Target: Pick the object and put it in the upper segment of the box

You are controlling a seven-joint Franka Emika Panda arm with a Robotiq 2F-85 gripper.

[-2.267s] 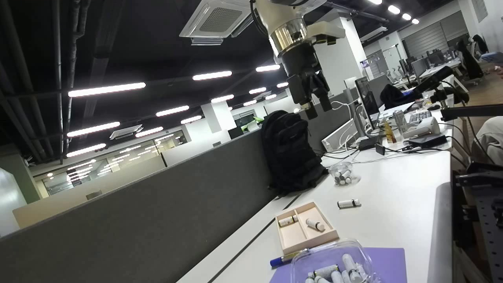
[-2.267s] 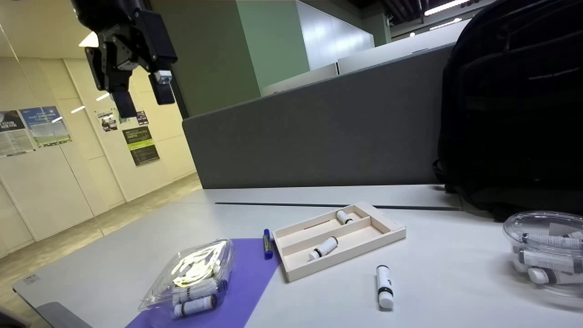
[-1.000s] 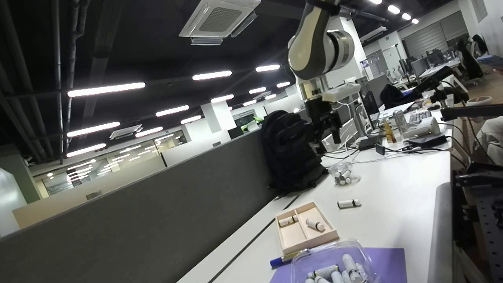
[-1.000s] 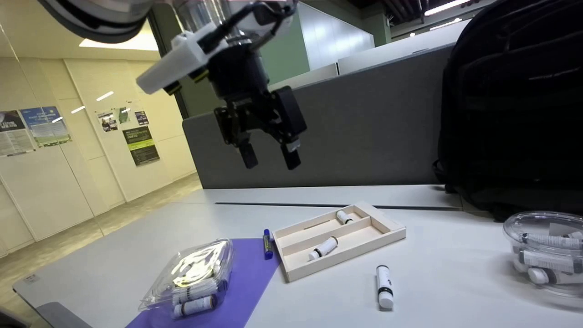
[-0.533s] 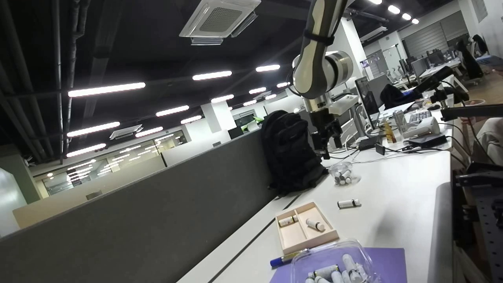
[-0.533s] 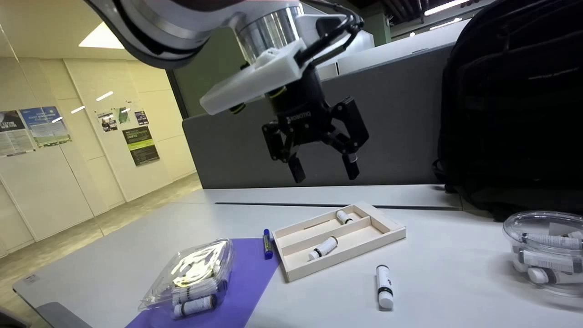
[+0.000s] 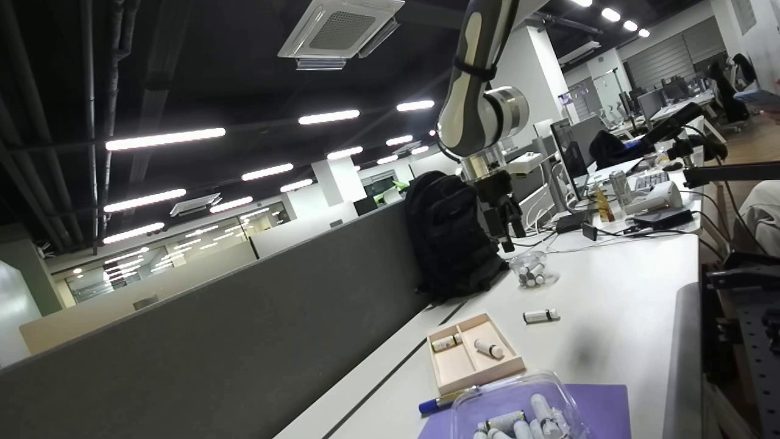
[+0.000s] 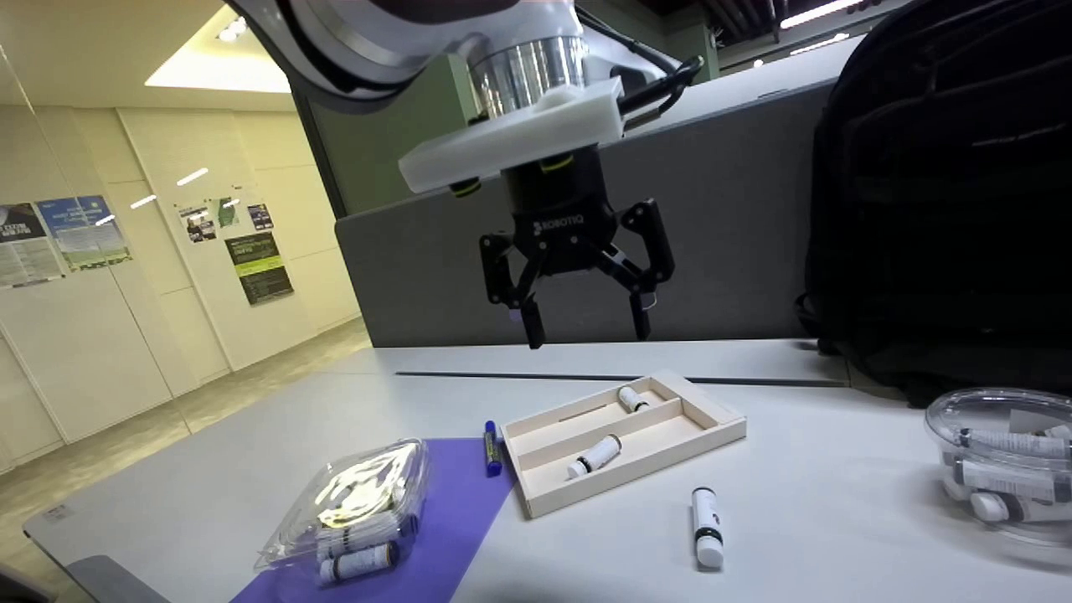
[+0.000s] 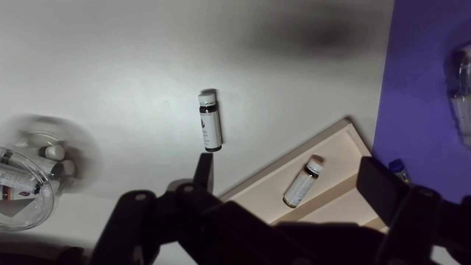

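Observation:
A white-labelled small bottle (image 8: 706,528) lies on the white table in front of the box; it also shows in an exterior view (image 7: 541,316) and in the wrist view (image 9: 210,125). The light-wood box (image 8: 670,455) has long compartments, and its rim shows in the wrist view (image 9: 284,161). One bottle (image 8: 596,455) lies in the near compartment, another (image 8: 633,399) in the far one. My gripper (image 8: 589,331) is open and empty, well above the table. In the wrist view my fingers (image 9: 287,162) straddle the boxed bottle (image 9: 301,186) in the picture, far above it.
A clear round tub of bottles (image 8: 1005,477) stands beside the black backpack (image 8: 938,218). A clear clamshell pack of bottles (image 8: 360,511) lies on the purple sheet (image 8: 469,502). A blue marker (image 8: 492,448) lies beside the box. A grey partition (image 8: 712,251) runs behind the table.
The arm has come down and across toward the box. In the last half second the gripper has turned a little and its fingers have stayed wide apart. The bottles and box have not moved.

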